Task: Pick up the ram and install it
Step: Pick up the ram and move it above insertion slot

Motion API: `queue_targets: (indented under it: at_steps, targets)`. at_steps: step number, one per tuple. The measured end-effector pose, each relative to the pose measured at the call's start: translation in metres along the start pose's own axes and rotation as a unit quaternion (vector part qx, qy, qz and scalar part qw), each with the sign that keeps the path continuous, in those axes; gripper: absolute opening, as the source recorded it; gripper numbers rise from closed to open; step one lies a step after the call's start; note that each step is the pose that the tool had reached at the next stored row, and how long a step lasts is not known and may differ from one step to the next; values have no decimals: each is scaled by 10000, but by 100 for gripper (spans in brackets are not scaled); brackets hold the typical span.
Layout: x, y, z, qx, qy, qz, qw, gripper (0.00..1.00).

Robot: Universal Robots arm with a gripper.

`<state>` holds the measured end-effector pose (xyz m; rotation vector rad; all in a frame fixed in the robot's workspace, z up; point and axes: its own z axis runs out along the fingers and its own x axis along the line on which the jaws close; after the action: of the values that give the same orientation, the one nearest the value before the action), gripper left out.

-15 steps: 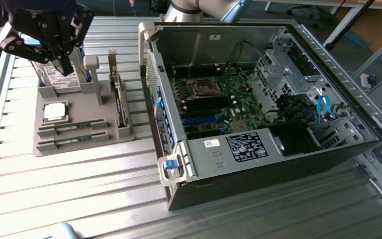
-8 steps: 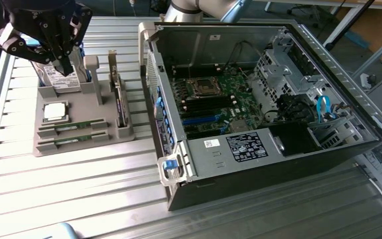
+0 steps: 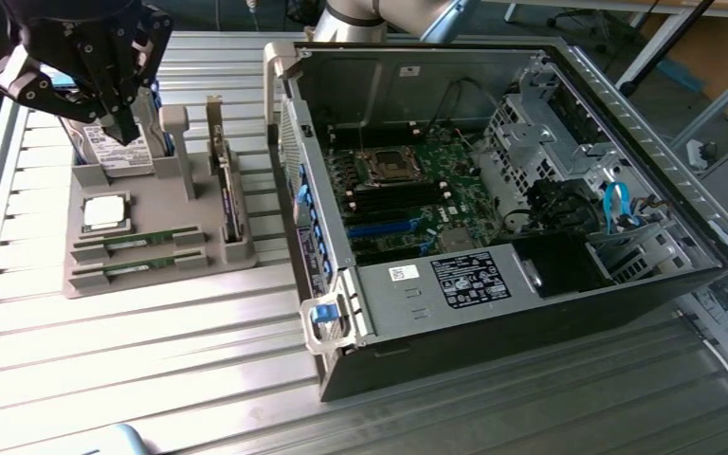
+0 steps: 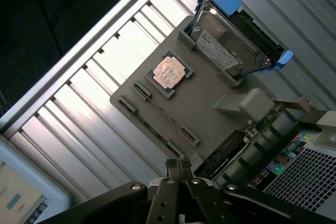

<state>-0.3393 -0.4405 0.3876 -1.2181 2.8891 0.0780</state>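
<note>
Ram (image 3: 136, 239) stands on edge in the near slots of the holder (image 3: 162, 213): two sticks, side by side. Their long axes are parallel and run across the exterior view from left to right. Gripper (image 3: 126, 136) hangs high over the holder's near part, jaws together and empty, well apart from both sticks. One processor (image 3: 105, 210) lies between drive and sticks.
</note>
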Motion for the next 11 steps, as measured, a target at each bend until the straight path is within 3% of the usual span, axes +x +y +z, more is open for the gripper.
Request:
queue_targets:
  at_steps: [11]
  targets:
    - [0, 0, 0, -7, 14, -320, 9995, 11]
